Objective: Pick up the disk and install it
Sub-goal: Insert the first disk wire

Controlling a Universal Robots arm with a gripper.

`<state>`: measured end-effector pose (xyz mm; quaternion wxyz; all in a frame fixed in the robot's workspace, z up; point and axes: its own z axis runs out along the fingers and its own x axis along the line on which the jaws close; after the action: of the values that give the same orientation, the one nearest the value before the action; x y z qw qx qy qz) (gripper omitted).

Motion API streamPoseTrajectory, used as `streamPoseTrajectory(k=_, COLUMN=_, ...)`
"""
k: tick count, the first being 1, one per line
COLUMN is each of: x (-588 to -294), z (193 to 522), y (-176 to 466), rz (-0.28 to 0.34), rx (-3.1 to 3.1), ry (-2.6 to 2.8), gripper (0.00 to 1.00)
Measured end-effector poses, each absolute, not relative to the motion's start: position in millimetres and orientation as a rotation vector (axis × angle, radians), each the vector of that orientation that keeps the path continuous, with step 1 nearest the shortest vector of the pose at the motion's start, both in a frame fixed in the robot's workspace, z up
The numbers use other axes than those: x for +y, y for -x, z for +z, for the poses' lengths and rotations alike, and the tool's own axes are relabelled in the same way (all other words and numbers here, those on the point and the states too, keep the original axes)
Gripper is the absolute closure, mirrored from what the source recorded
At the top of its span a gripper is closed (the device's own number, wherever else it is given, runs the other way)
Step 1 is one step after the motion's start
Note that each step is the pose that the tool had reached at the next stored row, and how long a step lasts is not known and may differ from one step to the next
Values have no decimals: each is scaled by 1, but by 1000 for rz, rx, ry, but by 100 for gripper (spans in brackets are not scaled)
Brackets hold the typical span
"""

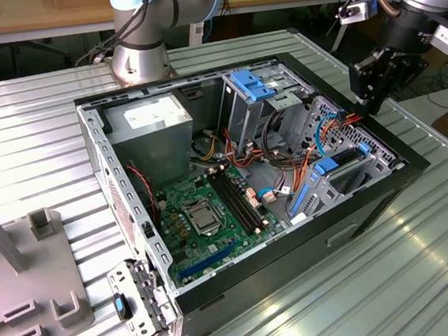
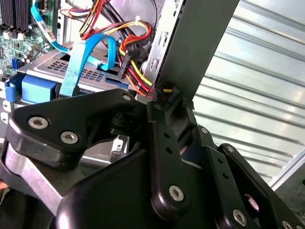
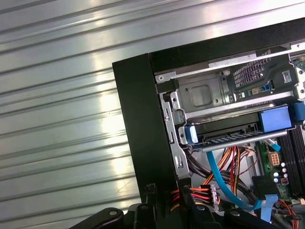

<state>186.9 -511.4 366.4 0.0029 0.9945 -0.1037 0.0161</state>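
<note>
My claw hangs right at the black case wall. Just inside that wall, a bundle of red, yellow and orange cables and a flat blue cable crowd the gap beside the drive cage. Outside the wall the ribbed metal table gives me open passage, and inside, the room above the green motherboard stands open, hemmed by the power supply and the light-blue bracket.

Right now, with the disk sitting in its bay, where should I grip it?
Probably by the blue carrier tabs at both ends of the disk, coming from the open side of the case: the metal cage and cables crowd its other faces.
</note>
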Motion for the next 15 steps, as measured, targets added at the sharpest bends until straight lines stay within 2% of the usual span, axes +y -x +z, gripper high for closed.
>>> streamPoseTrajectory(k=7, x=-511, z=366, y=-189, rz=50, rx=-326, ry=-3118, gripper=69)
streamPoseTrajectory(k=8, x=-511, z=366, y=-189, rz=50, rx=-326, ry=-3118, gripper=76)
streamPoseTrajectory(k=13, x=-511, z=366, y=-189, rz=50, rx=-326, ry=-3118, gripper=76)
streamPoseTrajectory(k=14, x=-511, z=366, y=-189, rz=50, rx=-326, ry=-3118, gripper=77)
streamPoseTrajectory(k=15, x=-511, z=366, y=-189, rz=50, rx=-326, ry=-3118, gripper=83)
